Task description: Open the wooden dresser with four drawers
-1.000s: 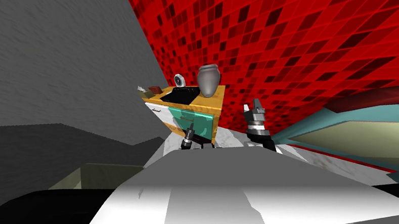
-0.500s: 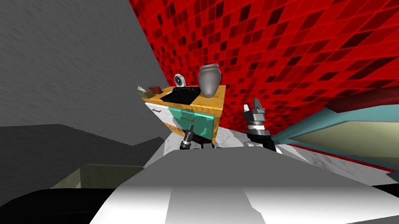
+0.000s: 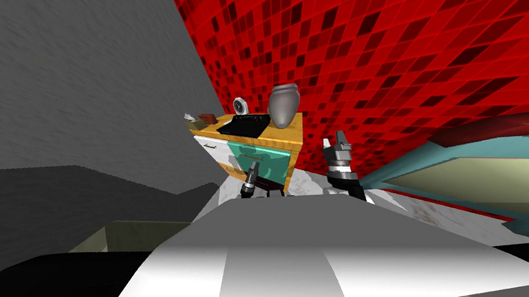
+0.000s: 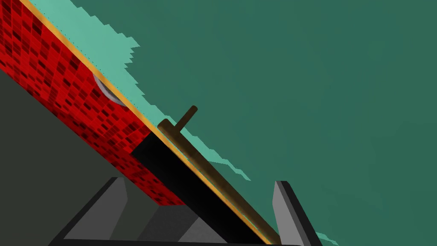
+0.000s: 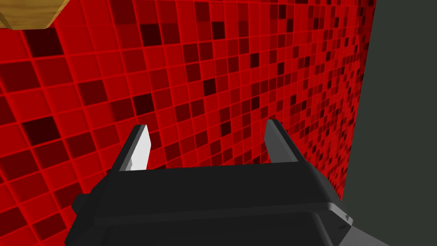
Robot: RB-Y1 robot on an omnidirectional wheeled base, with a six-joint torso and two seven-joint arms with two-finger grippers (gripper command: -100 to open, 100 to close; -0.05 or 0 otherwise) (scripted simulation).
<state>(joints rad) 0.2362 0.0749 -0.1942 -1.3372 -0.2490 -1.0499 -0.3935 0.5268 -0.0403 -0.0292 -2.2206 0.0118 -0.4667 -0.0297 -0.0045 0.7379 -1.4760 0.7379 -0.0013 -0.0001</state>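
1. over the last second the whole head view has slid a little, wall seam and dresser [image 3: 292, 135] together. that is my own small move, and the drawer looks no further out than it was.
2. the teal drawer front [image 4: 320, 85] is flush with the white front [image 3: 209, 146] beside it, with a black object on the dresser top above its upper edge. i judge the pull not yet begun.
3. the left gripper [image 4: 199, 183] is at that teal front with its fingers spread. the handle [image 4: 205, 168] runs between them, nearer one finger, and neither presses it. the right gripper [image 5: 208, 126] is spread too, holds nothing and faces the red tiled wall [image 5: 213, 64].
4. the dresser stands near the corner where the grey wall [image 3: 39, 74] meets the red one, just ahead of me.
5. the frame is yellow-orange grained wood and the drawer front is flat matte teal. the handle is a slim brown round bar on a short peg. a rounded grey vase [image 3: 285, 105] stands at the dresser top's right edge, and a small round clock [image 3: 240, 104] stands at its back edge.
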